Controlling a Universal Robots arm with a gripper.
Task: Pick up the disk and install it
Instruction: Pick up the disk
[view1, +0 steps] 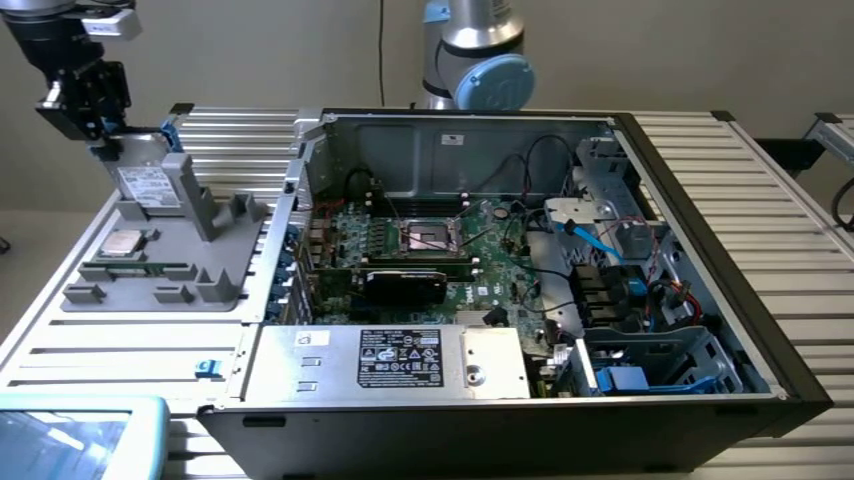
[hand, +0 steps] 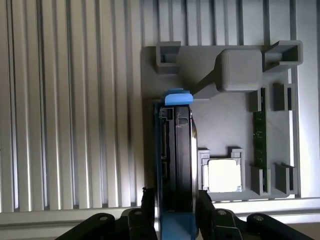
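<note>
The gripper (view1: 104, 145) was up at the back corner of the grey tray (view1: 220, 290), on the exterior view's left. Its two black fingers (hand: 148, 206) were shut on the disk (view1: 144, 185), one on each flat side. They pressed on the end of the disk nearest the wrist.

The disk stood tilted on the tray. It leaned on a tall grey post (view1: 196, 195) that rose from the tray. From the wrist, the disk (hand: 176, 150) showed edge-on as a thin dark slab. It had a blue tab (hand: 177, 97) at its far end, and more blue showed between the fingers. The gripper (hand: 175, 202) sat right over that near end.

A small square silver chip (view1: 127, 243) lay in a pocket near the tray's left edge, just beside the disk. A long green card (view1: 134, 268) lay in a slot near the tray's front edge.

The tray sat on a bench (view1: 120, 345) made of shiny metal slats. It was at the bench's side on the exterior view's left. In the middle of the bench stood a big open computer case (view1: 454, 150), well apart from the disk. A silver box (view1: 287, 365) with a black label sat along the case's front edge. The arm's grey and blue base (view1: 478, 70) stood past the back edge of the bench.
</note>
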